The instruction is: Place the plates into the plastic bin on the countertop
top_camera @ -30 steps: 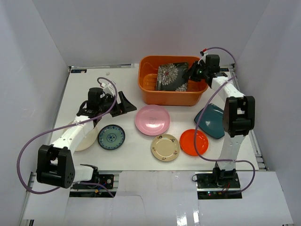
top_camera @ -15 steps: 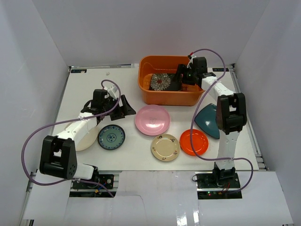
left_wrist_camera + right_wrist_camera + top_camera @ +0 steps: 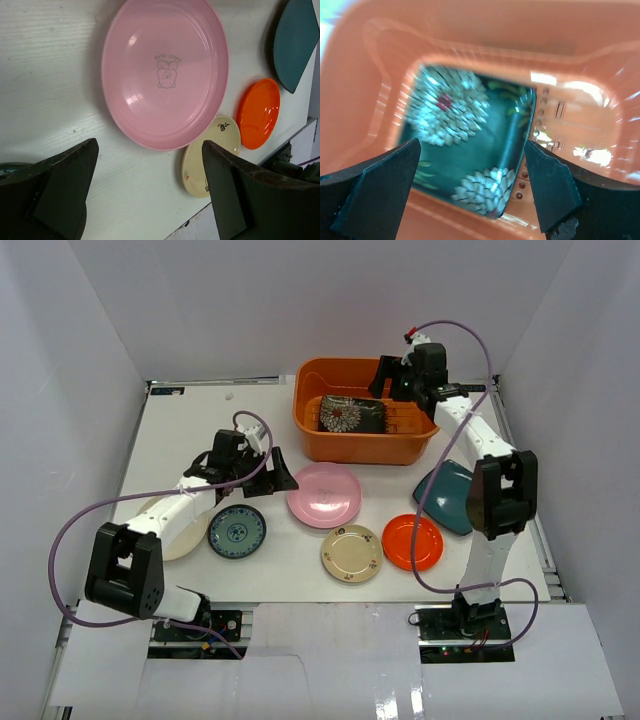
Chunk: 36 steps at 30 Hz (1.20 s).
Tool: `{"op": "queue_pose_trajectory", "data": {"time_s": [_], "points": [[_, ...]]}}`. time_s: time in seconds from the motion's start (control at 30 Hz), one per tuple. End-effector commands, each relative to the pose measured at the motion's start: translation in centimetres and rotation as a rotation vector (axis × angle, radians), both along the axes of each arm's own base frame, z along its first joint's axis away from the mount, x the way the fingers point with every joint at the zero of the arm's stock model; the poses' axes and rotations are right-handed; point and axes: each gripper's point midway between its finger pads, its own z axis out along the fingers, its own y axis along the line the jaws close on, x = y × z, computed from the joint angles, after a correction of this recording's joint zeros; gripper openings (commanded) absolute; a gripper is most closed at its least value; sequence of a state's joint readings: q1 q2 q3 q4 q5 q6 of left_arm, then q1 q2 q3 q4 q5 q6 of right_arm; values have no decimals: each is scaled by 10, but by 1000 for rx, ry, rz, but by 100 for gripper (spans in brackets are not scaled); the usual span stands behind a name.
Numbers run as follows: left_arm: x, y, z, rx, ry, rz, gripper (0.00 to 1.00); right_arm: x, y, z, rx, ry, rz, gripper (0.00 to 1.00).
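**Q:** Which plate does the next move most likely turn on, and how does it lie?

**A:** The dark teal plate. It rests flat on the bench (image 3: 200, 420), toward the bench's right side. In the left wrist view it shows at the upper right. The left jaws stand wide apart and empty, and the right arm is judged the nearer.

**Q:** Its look?

**A:** Dark teal, with no print to be seen.

**Q:** And the right arm?

**A:** The right jaws are spread apart above the plastic bin (image 3: 365, 448), holding nothing. The black-floral plate (image 3: 352, 414) lies inside the bin. The other plates are on the bench.
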<state>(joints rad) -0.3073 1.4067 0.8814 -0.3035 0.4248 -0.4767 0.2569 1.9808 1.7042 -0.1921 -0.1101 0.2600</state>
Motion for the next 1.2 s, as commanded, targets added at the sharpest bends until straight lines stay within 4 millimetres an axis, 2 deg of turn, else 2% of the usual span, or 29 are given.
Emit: {"op": "queue_pose_trajectory", "data": {"time_s": [0.0, 0.03, 0.07, 0.1, 0.13, 0.17, 0.2, 0.23, 0.27, 0.3, 0.33, 0.37, 0.4, 0.43, 0.47, 0.5, 0.53, 0.6, 0.63, 0.67, 0.7, 0.83, 1.03, 1.13, 1.17], "points": [[-1, -13, 27, 31, -99, -52, 95, -23, -14, 121, 75, -230, -36, 90], [-2, -14, 30, 37, -111, -56, 95, -33, -22, 112, 76, -207, -59, 92], [-2, -14, 33, 50, -124, -52, 95, -40, -32, 113, 83, -209, -89, 93], [-4, -16, 39, 54, -145, -63, 95, -59, -45, 138, 102, -259, -120, 96], [-5, -17, 50, 45, -179, -63, 95, -70, -65, 110, 104, -211, -196, 97], [-6, -17, 58, 39, -202, -67, 95, -92, -79, 127, 134, -252, -231, 91], [-9, -20, 66, 34, -229, -82, 95, -102, -100, 116, 138, -235, -316, 83], [-13, -22, 78, 22, -267, -90, 95, -113, -127, 106, 185, -210, -407, 65], [-16, -23, 84, 13, -284, -100, 95, -133, -142, 59, 186, -120, -462, 56], [-20, -26, 89, 6, -303, -117, 95, -155, -156, 66, 221, -151, -506, 46], [-24, -27, 99, -7, -338, -125, 95, -168, -187, 55, 250, -144, -610, 29], [-26, -28, 101, -9, -351, -132, 95, -189, -197, 13, 246, -71, -662, 24], [-28, -30, 102, -11, -360, -137, 95, -206, -204, 18, 264, -109, -687, 21], [-30, -29, 103, -10, -364, -140, 95, -219, -223, 8, 269, -107, -753, 18], [-31, -30, 106, -17, -371, -145, 95, -237, -227, -7, 290, -99, -790, 18], [-33, -31, 107, -21, -373, -151, 95, -248, -231, -18, 304, -76, -814, 18], [-34, -31, 109, -26, -379, -152, 95, -257, -244, -26, 308, -74, -869, 25], [-35, -30, 114, -30, -394, -149, 95, -275, -249, -54, 303, -34, -938, 38], [-36, -30, 113, -28, -394, -149, 95, -280, -254, -63, 316, -23, -971, 51], [-37, -29, 115, -26, -402, -146, 95, -284, -253, -72, 346, -8, -986, 57], [-36, -27, 115, -21, -407, -137, 95, -290, -252, -89, 373, 32, -992, 64], [-36, -28, 116, -24, -407, -139, 95, -297, -240, -113, 461, 103, -972, 68], [-36, -29, 114, -30, -396, -144, 95, -304, -219, -145, 586, 205, -937, 66], [-36, -30, 111, -27, -387, -145, 95, -299, -210, -148, 661, 188, -906, 64], [-36, -30, 110, -26, -384, -146, 95, -299, -205, -154, 688, 192, -884, 64]]}}
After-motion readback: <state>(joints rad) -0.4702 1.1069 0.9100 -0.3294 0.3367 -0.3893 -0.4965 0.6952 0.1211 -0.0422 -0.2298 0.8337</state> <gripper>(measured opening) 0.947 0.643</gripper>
